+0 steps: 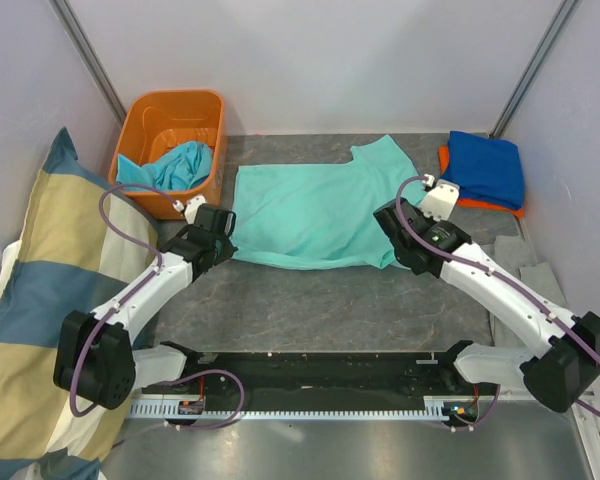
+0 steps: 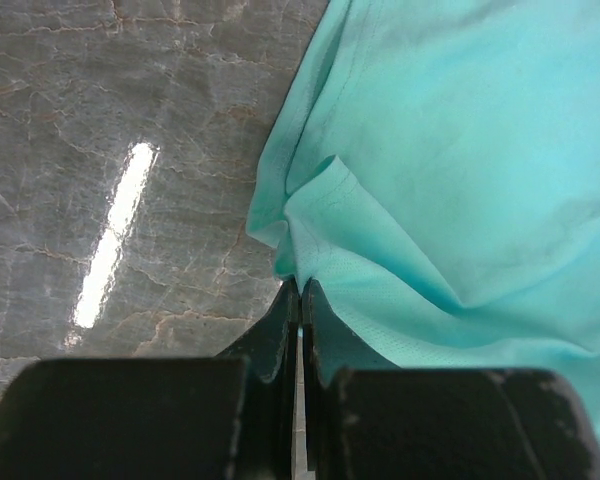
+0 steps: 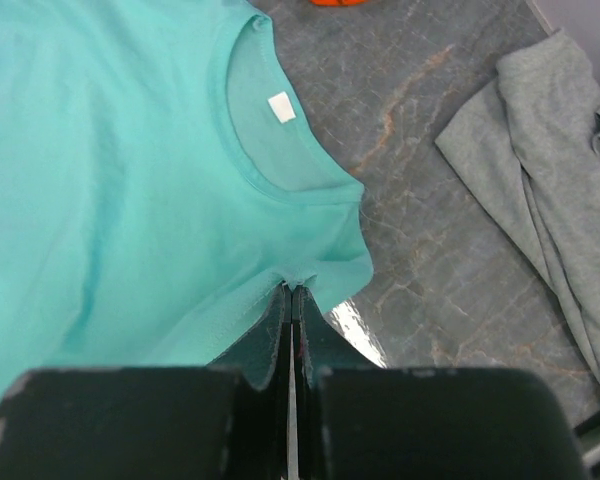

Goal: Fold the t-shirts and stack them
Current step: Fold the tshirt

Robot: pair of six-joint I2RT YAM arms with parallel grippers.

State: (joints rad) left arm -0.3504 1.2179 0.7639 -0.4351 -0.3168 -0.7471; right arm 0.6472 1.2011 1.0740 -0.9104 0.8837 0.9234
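A mint-teal t-shirt [image 1: 315,210] lies spread flat in the middle of the table, collar toward the right. My left gripper [image 1: 224,232] is shut on its near left hem corner; in the left wrist view the gripper [image 2: 299,286] pinches a bunched fold of the shirt [image 2: 460,150]. My right gripper [image 1: 396,232] is shut on the shirt's near right edge; in the right wrist view the gripper [image 3: 293,290] pinches the cloth [image 3: 110,150] just below the collar [image 3: 280,150]. A folded royal blue t-shirt [image 1: 488,168] lies on an orange one [image 1: 446,158] at the back right. A turquoise t-shirt [image 1: 177,165] lies crumpled in the basket.
The orange basket [image 1: 170,105] stands at the back left. A big blue-and-cream striped pillow [image 1: 35,300] fills the left side. A grey cloth [image 1: 532,268] [image 3: 550,150] lies at the right edge. Bare marbled tabletop [image 1: 320,300] runs between the shirt and the arm bases.
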